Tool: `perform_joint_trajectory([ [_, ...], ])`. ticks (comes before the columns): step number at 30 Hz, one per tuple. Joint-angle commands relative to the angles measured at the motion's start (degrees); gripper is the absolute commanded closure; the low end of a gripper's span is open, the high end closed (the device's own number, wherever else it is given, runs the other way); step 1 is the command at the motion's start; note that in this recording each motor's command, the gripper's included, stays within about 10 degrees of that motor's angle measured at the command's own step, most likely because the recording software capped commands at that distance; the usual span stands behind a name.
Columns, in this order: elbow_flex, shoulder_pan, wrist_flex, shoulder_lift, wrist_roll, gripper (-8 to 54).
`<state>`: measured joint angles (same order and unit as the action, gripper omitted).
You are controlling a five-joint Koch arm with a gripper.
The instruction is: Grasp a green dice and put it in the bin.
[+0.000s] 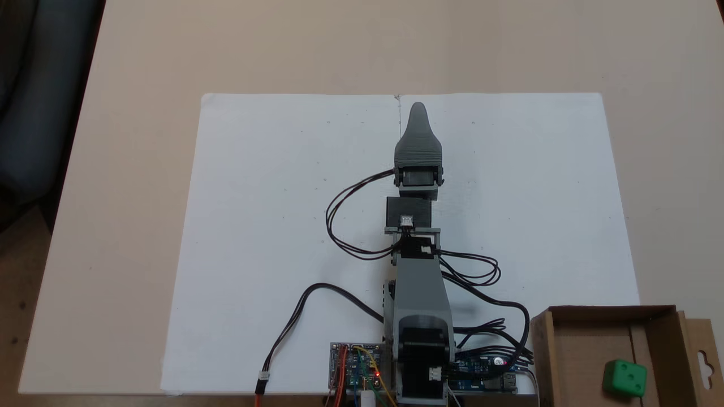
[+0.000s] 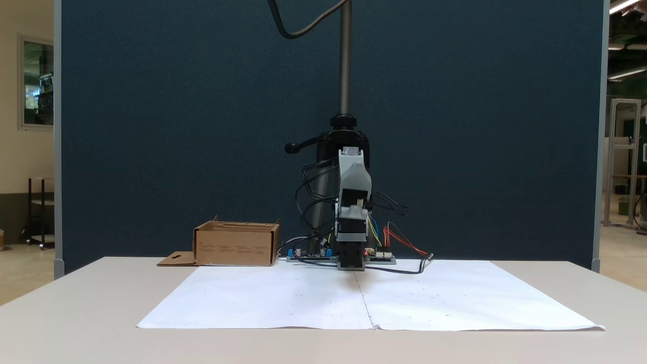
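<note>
A: Item one, where did we log the green dice (image 1: 624, 377)?

B: Inside the bin (image 1: 588, 345), at the lower right corner of a fixed view, well apart from the gripper (image 1: 418, 107), which lay stretched over the white paper sheet (image 1: 271, 237). Its jaws overlapped; we could not tell their state.

A: Surroundings?

B: A beige table (image 2: 76, 313), a dark blue partition (image 2: 177, 126) behind.

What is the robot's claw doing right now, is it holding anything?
Gripper: holds nothing; only one tip shows, so open or closed cannot be told. The dice already lies in the bin.
</note>
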<state>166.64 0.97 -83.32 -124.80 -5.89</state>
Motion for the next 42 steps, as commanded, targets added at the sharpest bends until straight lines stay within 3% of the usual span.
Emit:
perform_joint_trajectory([
  [1, 1.3, 0.4, -9.5, -2.8, 2.9, -3.3],
  [14, 12.7, 1.5, -18.1, -10.6, 2.8, -3.2],
  [42, 12.7, 0.9, -15.9, -10.6, 2.2, 0.2],
])
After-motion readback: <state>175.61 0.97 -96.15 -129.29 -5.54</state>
